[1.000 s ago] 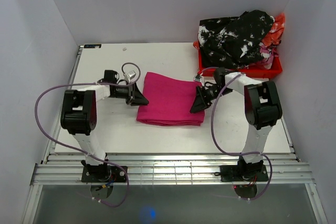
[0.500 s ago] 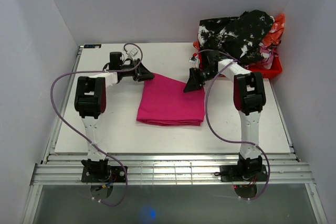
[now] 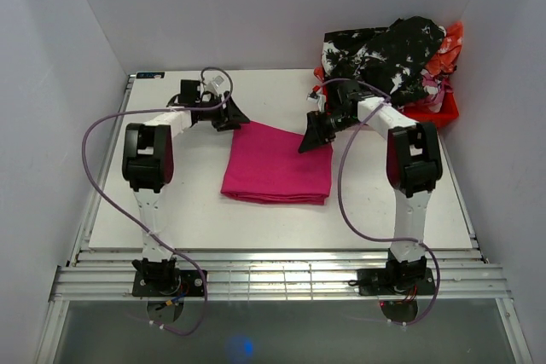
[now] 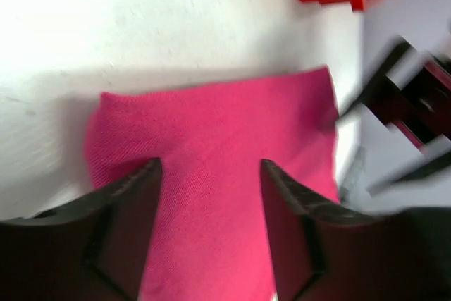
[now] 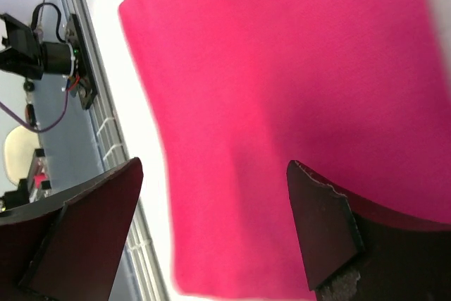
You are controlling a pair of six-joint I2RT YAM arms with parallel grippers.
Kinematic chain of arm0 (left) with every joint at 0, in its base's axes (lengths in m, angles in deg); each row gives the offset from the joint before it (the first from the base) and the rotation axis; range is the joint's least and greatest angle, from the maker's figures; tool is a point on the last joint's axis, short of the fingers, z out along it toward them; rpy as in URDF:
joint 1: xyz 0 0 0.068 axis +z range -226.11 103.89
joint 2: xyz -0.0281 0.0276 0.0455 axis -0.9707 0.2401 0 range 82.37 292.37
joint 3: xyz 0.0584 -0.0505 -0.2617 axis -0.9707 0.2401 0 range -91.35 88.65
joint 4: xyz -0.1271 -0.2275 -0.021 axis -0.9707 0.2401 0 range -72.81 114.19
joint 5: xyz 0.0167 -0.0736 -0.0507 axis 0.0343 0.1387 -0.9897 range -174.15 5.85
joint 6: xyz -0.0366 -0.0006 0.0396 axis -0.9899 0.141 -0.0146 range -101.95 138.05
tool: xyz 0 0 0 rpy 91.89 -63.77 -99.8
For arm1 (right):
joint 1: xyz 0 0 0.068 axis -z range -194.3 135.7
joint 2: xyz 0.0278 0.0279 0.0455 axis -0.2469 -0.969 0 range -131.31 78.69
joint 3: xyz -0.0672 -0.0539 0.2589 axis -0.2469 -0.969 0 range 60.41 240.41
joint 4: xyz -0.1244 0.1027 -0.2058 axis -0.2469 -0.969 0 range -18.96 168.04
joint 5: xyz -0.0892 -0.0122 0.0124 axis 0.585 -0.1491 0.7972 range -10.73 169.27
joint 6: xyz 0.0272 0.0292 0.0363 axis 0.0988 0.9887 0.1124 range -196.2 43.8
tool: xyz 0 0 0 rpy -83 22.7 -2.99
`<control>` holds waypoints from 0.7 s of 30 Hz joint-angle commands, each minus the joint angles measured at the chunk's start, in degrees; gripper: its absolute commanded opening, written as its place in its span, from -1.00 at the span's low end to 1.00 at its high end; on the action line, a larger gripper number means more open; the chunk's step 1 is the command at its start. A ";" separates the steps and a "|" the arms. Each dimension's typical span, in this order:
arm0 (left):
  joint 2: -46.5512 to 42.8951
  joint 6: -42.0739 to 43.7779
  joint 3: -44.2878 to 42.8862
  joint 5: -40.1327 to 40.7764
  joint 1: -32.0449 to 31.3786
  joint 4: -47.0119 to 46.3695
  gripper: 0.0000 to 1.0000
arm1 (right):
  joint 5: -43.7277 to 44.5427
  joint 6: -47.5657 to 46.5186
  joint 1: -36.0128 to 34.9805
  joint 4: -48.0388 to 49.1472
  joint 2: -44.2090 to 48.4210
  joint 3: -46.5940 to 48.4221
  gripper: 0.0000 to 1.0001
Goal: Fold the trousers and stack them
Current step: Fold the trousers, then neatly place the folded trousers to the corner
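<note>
Right end effector (image 5: 211, 167) over trousers (image 5: 282, 68) (folded)

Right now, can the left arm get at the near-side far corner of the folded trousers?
Probably yes: the left tool hangs open just above the trousers by that corner, and nothing lies between them.

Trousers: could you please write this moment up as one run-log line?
trousers: folded flat on table | left fingers: open, by far-left corner, holding nothing | right fingers: open, by far-right corner, holding nothing
</note>
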 commanded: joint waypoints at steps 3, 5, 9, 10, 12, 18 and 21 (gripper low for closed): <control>-21.88 14.83 -4.40 27.54 -4.81 18.25 0.64 | 10.50 5.68 -0.80 1.48 21.72 -16.04 0.80; -24.72 16.06 -3.87 36.62 -10.70 22.32 0.74 | 16.30 7.89 -0.27 2.01 24.74 -23.05 0.84; -32.99 10.02 6.92 46.99 -19.84 23.03 0.96 | 20.44 11.49 1.05 3.06 29.05 -30.89 0.86; -33.87 8.17 7.82 48.58 -23.16 23.65 0.96 | 22.36 12.37 1.23 3.67 29.23 -31.79 0.86; -33.96 1.60 9.49 55.07 -27.13 24.18 0.96 | 24.39 12.90 1.58 4.91 28.10 -32.50 0.85; -26.94 -9.51 8.44 61.85 -40.33 27.86 0.96 | 23.44 12.12 6.92 3.60 23.44 -28.73 0.86; -21.24 -13.29 7.21 63.97 -41.48 30.32 0.96 | 23.00 10.45 10.35 3.15 23.34 -27.67 0.86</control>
